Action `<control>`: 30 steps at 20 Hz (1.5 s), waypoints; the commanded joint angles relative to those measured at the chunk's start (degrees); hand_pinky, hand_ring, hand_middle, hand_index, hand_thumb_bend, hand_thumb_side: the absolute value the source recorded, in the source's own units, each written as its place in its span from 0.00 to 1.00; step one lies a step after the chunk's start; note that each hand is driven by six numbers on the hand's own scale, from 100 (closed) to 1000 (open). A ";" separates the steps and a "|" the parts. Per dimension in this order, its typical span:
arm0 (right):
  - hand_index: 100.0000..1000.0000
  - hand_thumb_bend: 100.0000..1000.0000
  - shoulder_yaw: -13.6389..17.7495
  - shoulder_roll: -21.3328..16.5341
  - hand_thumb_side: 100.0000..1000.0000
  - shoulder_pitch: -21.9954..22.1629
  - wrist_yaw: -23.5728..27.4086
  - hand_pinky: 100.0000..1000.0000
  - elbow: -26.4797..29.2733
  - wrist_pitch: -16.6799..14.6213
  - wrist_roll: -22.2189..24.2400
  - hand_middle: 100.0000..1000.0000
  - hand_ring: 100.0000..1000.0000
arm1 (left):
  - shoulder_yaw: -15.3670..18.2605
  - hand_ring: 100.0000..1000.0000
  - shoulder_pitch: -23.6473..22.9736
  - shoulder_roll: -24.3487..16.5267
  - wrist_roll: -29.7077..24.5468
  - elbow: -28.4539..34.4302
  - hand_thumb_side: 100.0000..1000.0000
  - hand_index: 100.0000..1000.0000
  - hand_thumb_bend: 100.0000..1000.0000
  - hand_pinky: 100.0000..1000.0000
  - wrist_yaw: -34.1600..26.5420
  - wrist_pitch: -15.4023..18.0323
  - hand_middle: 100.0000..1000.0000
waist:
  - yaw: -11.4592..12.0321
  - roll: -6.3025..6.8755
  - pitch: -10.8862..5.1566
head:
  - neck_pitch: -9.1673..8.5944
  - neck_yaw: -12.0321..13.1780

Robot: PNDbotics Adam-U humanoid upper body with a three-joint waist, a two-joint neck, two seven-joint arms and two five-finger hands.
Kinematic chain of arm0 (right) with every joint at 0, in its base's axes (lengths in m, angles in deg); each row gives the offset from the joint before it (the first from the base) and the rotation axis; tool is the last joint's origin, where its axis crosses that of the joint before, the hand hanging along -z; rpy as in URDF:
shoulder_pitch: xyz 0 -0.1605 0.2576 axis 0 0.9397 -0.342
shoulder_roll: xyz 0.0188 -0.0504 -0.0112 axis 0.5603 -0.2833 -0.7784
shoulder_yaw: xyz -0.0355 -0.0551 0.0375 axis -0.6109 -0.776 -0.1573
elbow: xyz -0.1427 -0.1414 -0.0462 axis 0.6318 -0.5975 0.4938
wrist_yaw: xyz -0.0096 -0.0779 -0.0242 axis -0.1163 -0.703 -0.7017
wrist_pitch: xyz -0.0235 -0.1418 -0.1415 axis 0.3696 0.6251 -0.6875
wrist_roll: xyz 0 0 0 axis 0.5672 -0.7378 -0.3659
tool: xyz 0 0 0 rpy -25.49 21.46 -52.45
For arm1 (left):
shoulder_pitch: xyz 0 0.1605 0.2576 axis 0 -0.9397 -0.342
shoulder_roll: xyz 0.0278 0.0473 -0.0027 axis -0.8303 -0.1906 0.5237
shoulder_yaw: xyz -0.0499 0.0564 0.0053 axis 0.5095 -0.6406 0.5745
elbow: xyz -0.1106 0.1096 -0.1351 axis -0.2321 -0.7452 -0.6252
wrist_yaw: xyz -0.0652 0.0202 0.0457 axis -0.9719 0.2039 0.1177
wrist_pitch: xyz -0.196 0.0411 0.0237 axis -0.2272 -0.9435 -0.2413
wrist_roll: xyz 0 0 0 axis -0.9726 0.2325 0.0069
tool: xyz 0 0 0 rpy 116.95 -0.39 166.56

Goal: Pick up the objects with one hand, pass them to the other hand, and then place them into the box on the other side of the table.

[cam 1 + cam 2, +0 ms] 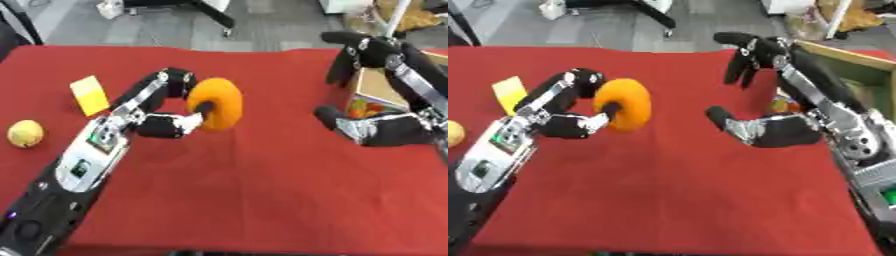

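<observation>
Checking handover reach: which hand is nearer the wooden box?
Right. The right hand hangs open just in front of the box; the left hand is far across the table, holding the orange fruit.

a round orange fruit is held above the red cloth's middle, a yellow lemon-like fruit (25, 133) lies far left, a flat yellow block (89, 94) beside it, and the box (852, 75) sits right.

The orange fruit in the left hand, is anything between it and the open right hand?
Nothing visible. The round orange fruit sits in the left hand, and only bare red tablecloth shows in the gap to the right hand.
</observation>
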 commanded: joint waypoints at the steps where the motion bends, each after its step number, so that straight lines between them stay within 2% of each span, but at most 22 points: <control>1: 0.94 0.37 -1.06 0.00 0.37 -1.47 -2.19 0.27 1.21 -0.23 0.87 0.30 0.40 | -1.25 0.49 1.90 -0.77 -1.61 0.24 0.07 0.46 0.08 0.48 -3.14 -0.15 0.40 | -0.19 -0.70 -0.97 | 0.31 0.10; 9: 0.94 0.40 -3.05 0.58 0.37 -2.82 -7.46 0.20 1.21 -2.92 1.76 0.20 0.32 | -3.63 0.50 4.17 -2.25 -5.01 0.98 0.07 0.46 0.08 0.48 -10.16 -2.37 0.40 | -0.29 -0.66 -0.82 | 0.31 0.00; 13: 0.91 0.40 -4.31 1.04 0.37 -3.05 -8.65 0.17 1.21 -3.31 1.64 0.18 0.30 | -4.35 0.50 4.93 -2.93 -6.23 1.52 0.07 0.46 0.08 0.49 -13.12 -3.78 0.40 | -0.18 -0.59 -0.76 | 0.31 -0.05; 19: 0.89 0.38 -6.23 1.23 0.36 -3.23 -9.02 0.16 1.21 -3.37 2.43 0.17 0.30 | -5.00 0.50 5.35 -2.98 -6.96 1.76 0.07 0.46 0.08 0.49 -14.02 -4.65 0.40 | 0.09 -0.44 -0.66 | 0.31 -0.25; 30: 0.86 0.34 -6.97 2.40 0.34 -3.56 -9.69 0.14 1.21 -2.35 2.13 0.15 0.28 | -6.01 0.50 6.00 -2.73 -7.49 3.09 0.07 0.46 0.09 0.49 -15.07 -5.87 0.40 | 0.04 -0.23 -0.45 | 0.31 -0.48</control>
